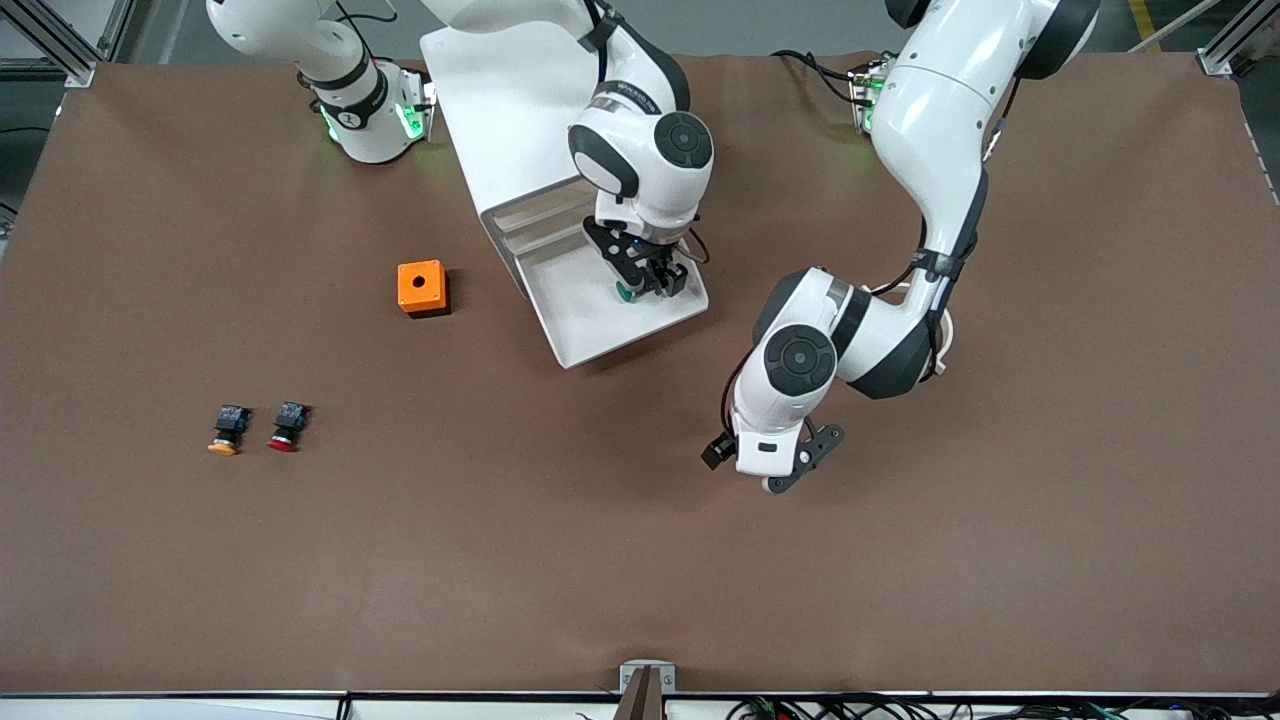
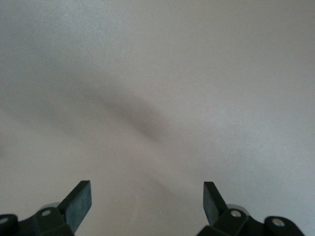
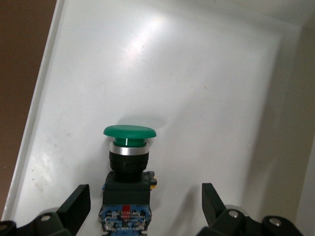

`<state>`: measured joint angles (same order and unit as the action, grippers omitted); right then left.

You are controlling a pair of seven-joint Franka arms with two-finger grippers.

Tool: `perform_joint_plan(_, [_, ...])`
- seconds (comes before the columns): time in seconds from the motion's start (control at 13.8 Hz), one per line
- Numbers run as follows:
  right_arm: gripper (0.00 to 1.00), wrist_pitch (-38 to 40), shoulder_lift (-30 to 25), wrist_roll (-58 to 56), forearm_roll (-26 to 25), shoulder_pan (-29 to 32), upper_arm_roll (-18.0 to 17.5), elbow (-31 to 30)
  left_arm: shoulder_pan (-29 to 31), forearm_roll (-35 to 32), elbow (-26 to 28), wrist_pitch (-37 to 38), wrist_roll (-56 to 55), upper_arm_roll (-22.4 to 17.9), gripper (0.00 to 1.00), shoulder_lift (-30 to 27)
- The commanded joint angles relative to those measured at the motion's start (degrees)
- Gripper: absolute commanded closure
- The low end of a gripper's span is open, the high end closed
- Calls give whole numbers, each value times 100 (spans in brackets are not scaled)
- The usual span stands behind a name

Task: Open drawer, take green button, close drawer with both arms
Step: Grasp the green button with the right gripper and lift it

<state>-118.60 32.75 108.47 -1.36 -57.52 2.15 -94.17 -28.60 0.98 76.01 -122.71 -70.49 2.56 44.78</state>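
Right wrist view: open right pincer [image 3: 145,204] straddles button [image 3: 129,147].

An orange box [image 1: 422,287] sits farther than two buttons, orange-capped [image 1: 227,429] and red-capped [image 1: 288,426].

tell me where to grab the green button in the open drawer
Grip the boxy black-and-blue body, not the round cap. The green button lies flat in the drawer, so come straight down with the right gripper, whose open fingers already flank it.

green-capped button [image 3: 129,162] lies in the white drawer [image 3: 211,88], between the right gripper [image 3: 146,202]'s spread fingers [image 3: 75,204], seemingly not yet touched.
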Motion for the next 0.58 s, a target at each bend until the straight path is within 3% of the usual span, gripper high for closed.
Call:
perform_joint_plan(0.0, [23,-137,135,-10,-110,-40,57,92,-23,-63,89,-183,-403,-10,0,-57])
perform_joint_plan(0.07, [39,-172,153,-10,-93,-40,57,92,-32,-63,89,-209,-509,-10,0,-66])
perform_joint_plan(0.29, [100,-199,144,17,-31,-23,57,118,-58,-89,89,-236,-764,-10,0,-66])
perform_joint_plan(0.51, [100,-111,118,-27,-13,179,58,303,-76,-116,89,-236,-659,-10,0,-66])
